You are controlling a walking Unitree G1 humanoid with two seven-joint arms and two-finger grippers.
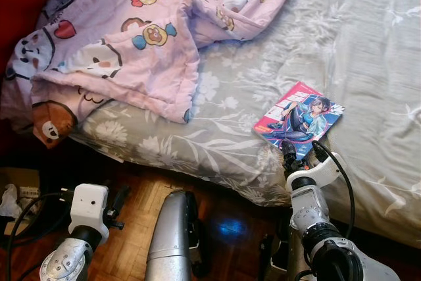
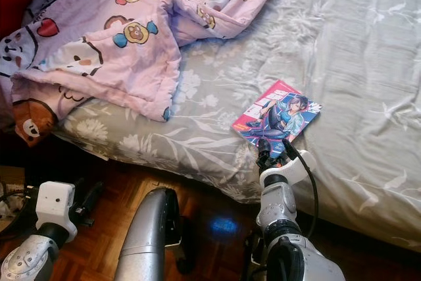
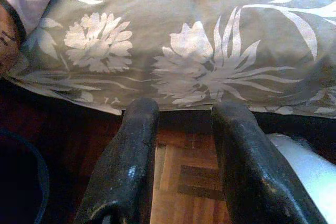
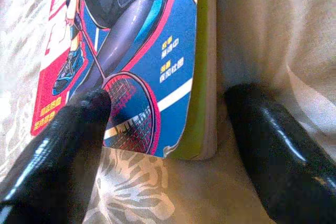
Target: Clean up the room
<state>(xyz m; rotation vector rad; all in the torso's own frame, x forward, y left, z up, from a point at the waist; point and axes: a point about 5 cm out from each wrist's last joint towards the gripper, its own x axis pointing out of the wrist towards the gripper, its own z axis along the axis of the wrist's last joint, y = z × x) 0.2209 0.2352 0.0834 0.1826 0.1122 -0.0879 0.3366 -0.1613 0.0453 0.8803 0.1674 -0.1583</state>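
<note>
comic book (image 1: 299, 119) lies flat, cover up, on the grey floral sheet (image 1: 217, 106) near the mattress edge, long axis running diagonally away from the robot toward the right. right gripper (image 1: 302, 154) reaches up from below, fingers apart, straddling the book's near corner; right wrist view shows one finger (image 4: 63, 145) over the cover, the other beside the open page edge. left gripper (image 3: 181, 129) hangs low over wood floor (image 1: 141, 195), fingers apart. pink cartoon blanket (image 1: 145, 31) bunched up further back on the left.
</note>
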